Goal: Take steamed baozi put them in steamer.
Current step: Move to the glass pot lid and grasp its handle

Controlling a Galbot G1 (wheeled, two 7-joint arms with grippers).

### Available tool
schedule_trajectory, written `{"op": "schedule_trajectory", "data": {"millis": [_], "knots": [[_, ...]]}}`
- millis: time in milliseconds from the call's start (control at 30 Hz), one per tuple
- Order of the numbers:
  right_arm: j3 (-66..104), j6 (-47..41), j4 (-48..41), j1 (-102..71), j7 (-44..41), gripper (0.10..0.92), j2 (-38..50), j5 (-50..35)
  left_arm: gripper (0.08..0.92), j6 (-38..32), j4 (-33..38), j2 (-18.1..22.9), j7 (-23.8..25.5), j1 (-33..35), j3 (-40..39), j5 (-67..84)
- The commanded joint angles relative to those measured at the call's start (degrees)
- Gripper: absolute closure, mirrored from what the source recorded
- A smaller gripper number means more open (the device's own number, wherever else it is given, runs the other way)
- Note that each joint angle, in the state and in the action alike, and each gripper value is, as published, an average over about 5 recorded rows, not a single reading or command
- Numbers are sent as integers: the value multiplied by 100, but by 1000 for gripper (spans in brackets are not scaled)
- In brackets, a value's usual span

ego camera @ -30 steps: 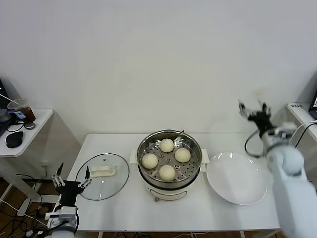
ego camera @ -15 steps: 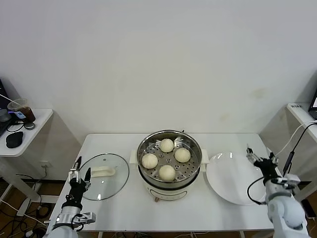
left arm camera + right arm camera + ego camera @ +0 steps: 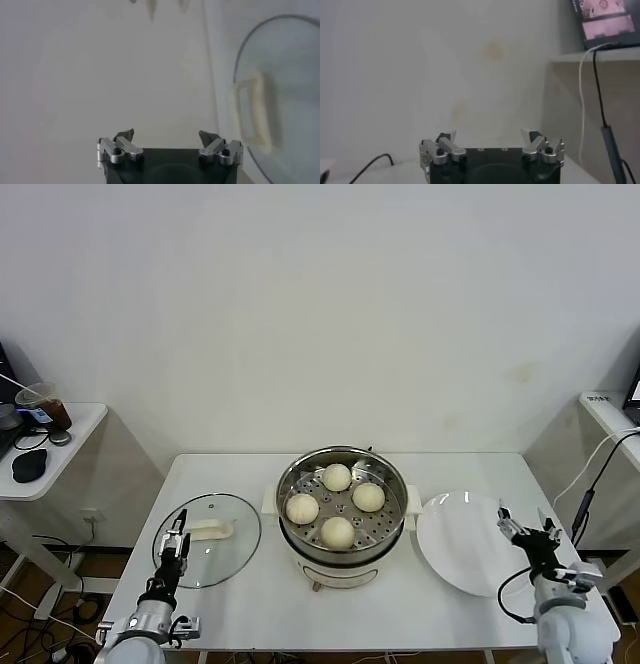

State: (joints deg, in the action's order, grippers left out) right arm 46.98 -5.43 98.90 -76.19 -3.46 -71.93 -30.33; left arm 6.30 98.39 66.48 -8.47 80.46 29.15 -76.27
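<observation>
Four cream-white baozi (image 3: 337,477) (image 3: 368,497) (image 3: 302,508) (image 3: 338,532) sit on the perforated tray inside the steel steamer (image 3: 290,474) at the table's middle. My left gripper (image 3: 174,539) is open and empty, low at the front left beside the glass lid. In the left wrist view, the left gripper (image 3: 166,136) points level at the wall. My right gripper (image 3: 524,531) is open and empty, low at the front right beside the plate. In the right wrist view, the right gripper (image 3: 491,136) faces the wall.
A round glass lid (image 3: 240,529) with a white handle (image 3: 208,530) lies left of the steamer; the lid also shows in the left wrist view (image 3: 290,95). An empty white plate (image 3: 470,549) lies to the right. A side table (image 3: 75,429) with a cup stands far left.
My right arm has dropped from high by the wall to low at the table's front right. My left gripper has shifted a little right, toward the lid. The baozi have not moved.
</observation>
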Motion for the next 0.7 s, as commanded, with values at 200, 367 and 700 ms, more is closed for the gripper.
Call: {"op": "schedule_trajectory", "data": {"millis": [200,367,700], "knots": [[-40,160,-24,-217,57,203,-191,287,177,28,-758,182,426,-556,-206,65],[-143,165,52,-199,73,203,-286,372,177,35,-986,287,385,-731,-234,41],[-128,180,50,-189,74,203,-343,393,177,104,-1385,345,249,-1057,-338,46]]}}
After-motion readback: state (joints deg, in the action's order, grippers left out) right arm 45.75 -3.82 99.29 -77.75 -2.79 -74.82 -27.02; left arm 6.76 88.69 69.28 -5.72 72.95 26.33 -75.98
